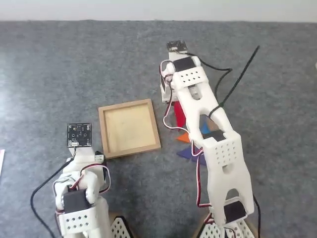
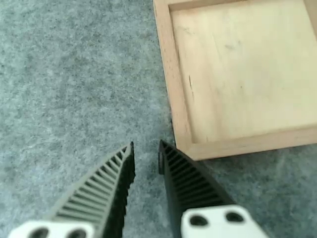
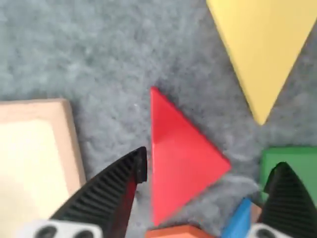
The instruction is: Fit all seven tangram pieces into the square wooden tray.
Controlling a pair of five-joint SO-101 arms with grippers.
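The square wooden tray (image 1: 129, 128) lies empty in the middle of the grey mat. In the right wrist view my right gripper (image 3: 210, 168) is open, low over a red triangle (image 3: 181, 153) that lies between its fingers. Around it lie a yellow triangle (image 3: 262, 49), a green piece (image 3: 290, 158), a blue piece (image 3: 241, 220) and an orange piece (image 3: 173, 232). The tray's corner (image 3: 34, 148) is close beside. My left gripper (image 2: 146, 148) is slightly open on nothing, just off the tray's near corner (image 2: 181, 134).
In the high view the right arm (image 1: 198, 99) stretches over the pieces right of the tray, where red (image 1: 179, 116), orange (image 1: 184, 137), blue (image 1: 204, 129) and purple (image 1: 190, 152) pieces peek out. Bare mat (image 1: 59, 74) lies left of and beyond the tray.
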